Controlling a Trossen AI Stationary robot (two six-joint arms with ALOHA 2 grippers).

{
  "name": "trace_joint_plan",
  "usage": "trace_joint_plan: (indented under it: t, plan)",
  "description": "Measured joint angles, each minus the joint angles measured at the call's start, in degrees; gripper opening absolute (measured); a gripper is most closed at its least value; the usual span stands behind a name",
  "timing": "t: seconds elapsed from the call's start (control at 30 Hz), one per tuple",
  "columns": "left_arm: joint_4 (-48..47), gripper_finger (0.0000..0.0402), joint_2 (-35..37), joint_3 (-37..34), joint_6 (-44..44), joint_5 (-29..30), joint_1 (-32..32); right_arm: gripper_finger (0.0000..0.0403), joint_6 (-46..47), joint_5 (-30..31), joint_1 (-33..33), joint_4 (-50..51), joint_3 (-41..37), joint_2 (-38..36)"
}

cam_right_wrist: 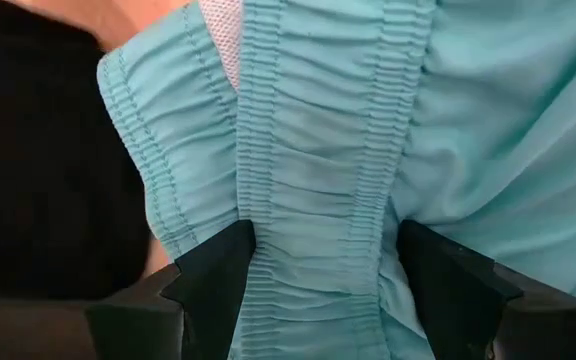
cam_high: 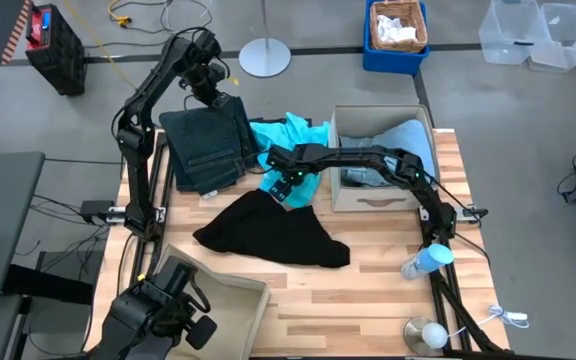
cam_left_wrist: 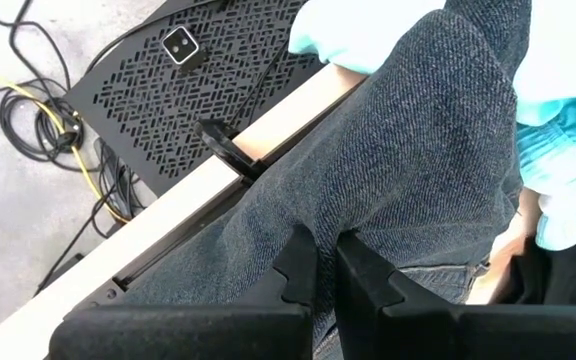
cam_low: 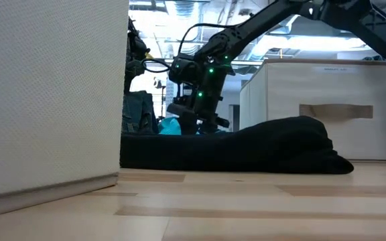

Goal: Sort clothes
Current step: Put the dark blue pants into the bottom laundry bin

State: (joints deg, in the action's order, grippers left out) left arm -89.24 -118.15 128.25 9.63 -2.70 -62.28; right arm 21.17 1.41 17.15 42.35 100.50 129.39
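The right pincer [cam_right_wrist: 318,290] is part open over the turquoise garment's [cam_right_wrist: 468,150] ribbed elastic waistband; the left pincer [cam_left_wrist: 325,265], pressed together, holds up coarse dark-green twill [cam_left_wrist: 388,170].

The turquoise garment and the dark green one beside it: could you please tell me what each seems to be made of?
The turquoise garment, with the open right tool at its waistband, looks like thin, smooth synthetic fabric: shirred elastic band and white mesh lining suggest sportswear. The dark green garment, under the left tool, looks like heavy cotton denim, matte, with visible diagonal twill weave.
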Motion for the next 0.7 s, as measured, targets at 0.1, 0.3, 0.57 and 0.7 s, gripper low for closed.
trace_joint_plan:
  t: [0.1, 0.3, 0.57, 0.7]
  plan:
    - [0.00, 0.0007, 0.00, 0.00, -0.50, -0.01, 0.00, 0.0276, 0.00, -1.19, 0.00, 0.08, -0.03, 0.03]
    - [-0.13, 0.0007, 0.09, 0.00, -1.84, 0.00, 0.00, 0.0276, 0.00, -4.31, 0.21, 0.41, -0.12, 0.11]
    - [0.26, 0.0007, 3.09, -0.02, -2.18, 0.22, 0.02, 0.0276, 0.26, -4.81, -0.46, 0.65, -0.16, 0.16]
    - [1.94, 0.0007, 6.07, -0.02, -2.73, 1.08, 0.00, 0.0276, 0.28, -4.81, -0.46, 0.61, -0.21, 0.18]
